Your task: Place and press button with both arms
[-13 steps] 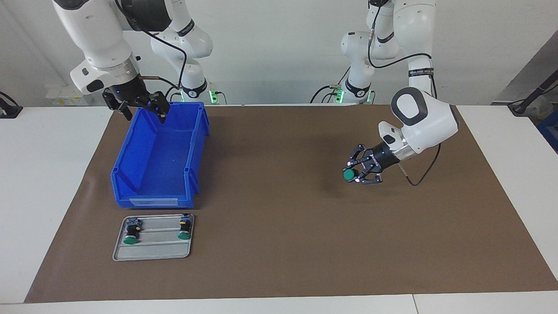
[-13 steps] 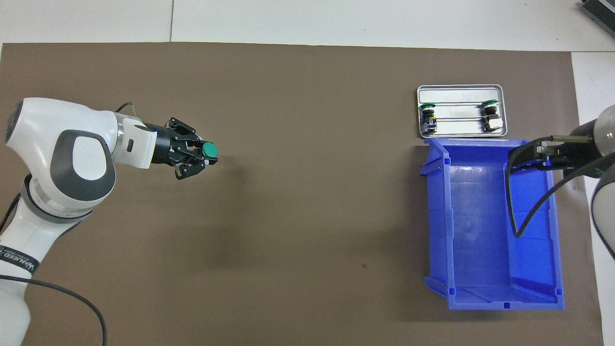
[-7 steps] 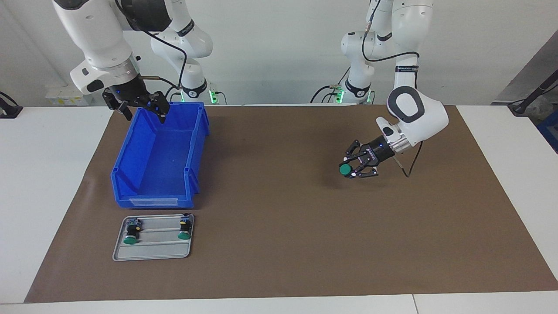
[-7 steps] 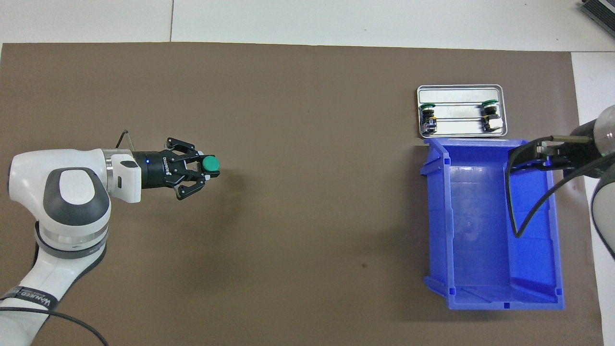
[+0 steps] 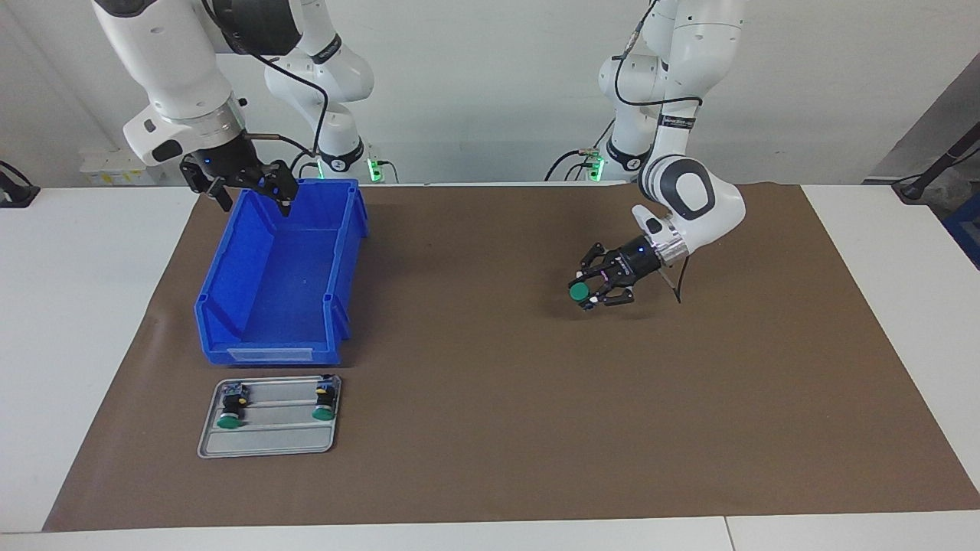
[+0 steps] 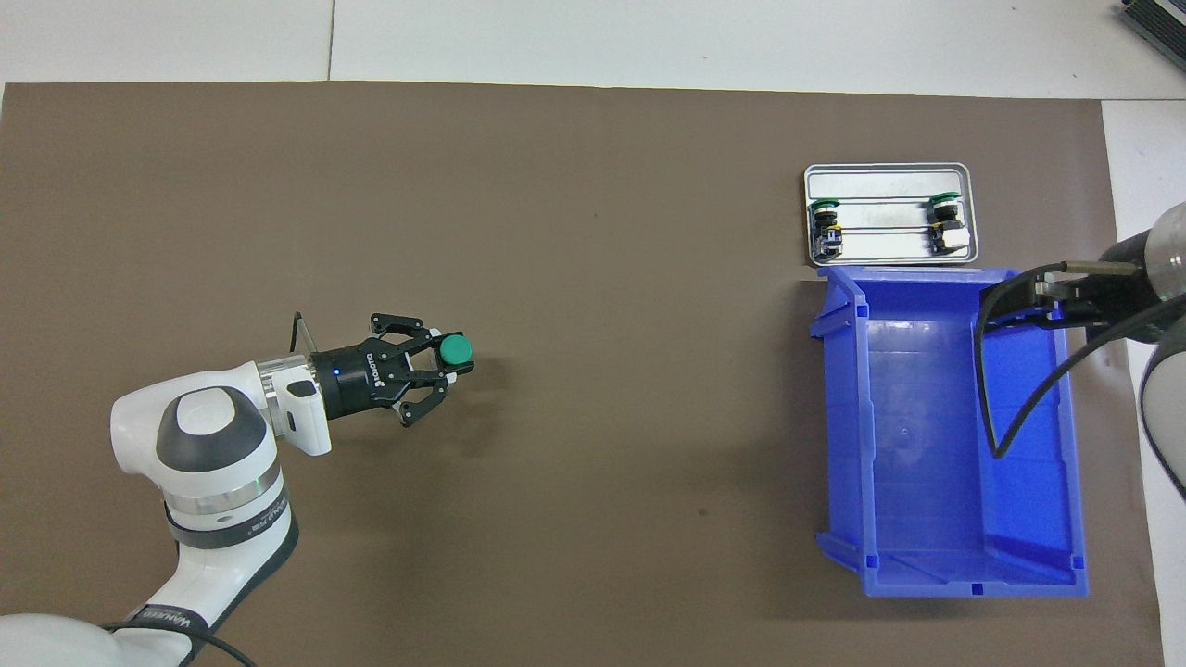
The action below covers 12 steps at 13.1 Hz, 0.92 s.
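Note:
My left gripper is shut on the button, a round green cap on a short dark body. It holds the button upright, low over the brown mat toward the left arm's end of the table. The cap points up. In the overhead view the left gripper and the button show above bare mat. My right gripper is open and empty over the end of a blue bin farthest from the robots. It also shows in the overhead view. The right arm waits.
The blue bin is empty. A small metal tray lies farther from the robots than the bin, and it holds two green-capped buttons. The tray also shows in the overhead view.
My left arm has swung the held button toward the table's middle and lowered it closer to the mat. The right arm has not moved.

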Each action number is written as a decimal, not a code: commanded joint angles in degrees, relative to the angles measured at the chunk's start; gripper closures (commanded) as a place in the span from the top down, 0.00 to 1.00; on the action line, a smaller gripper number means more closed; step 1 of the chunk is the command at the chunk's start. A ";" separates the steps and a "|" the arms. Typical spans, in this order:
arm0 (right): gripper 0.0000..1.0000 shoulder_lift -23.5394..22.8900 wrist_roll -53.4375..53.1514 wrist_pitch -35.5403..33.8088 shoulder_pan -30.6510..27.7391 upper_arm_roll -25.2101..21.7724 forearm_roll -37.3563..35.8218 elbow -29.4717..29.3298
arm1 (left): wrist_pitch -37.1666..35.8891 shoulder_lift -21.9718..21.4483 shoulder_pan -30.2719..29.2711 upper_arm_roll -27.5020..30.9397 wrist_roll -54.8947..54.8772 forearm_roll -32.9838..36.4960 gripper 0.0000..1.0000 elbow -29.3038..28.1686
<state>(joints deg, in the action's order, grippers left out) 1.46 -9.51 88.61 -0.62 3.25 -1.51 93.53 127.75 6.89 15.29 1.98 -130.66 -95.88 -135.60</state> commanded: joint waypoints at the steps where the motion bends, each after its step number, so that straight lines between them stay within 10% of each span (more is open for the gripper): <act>1: 1.00 1.44 1.16 0.95 -0.43 0.26 0.64 1.75 | 0.23 -0.12 1.41 0.40 -4.07 -5.44 0.19 -1.60; 12: 1.00 1.44 1.16 0.95 -0.43 0.26 0.64 1.75 | -16.92 2.78 1.32 0.57 -19.80 -18.02 0.16 -8.63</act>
<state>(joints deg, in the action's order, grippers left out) 1.47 -9.51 88.61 -0.62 3.25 -1.51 93.53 112.99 10.54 16.96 2.21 -147.46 -112.09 -141.88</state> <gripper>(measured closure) 0.000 0.612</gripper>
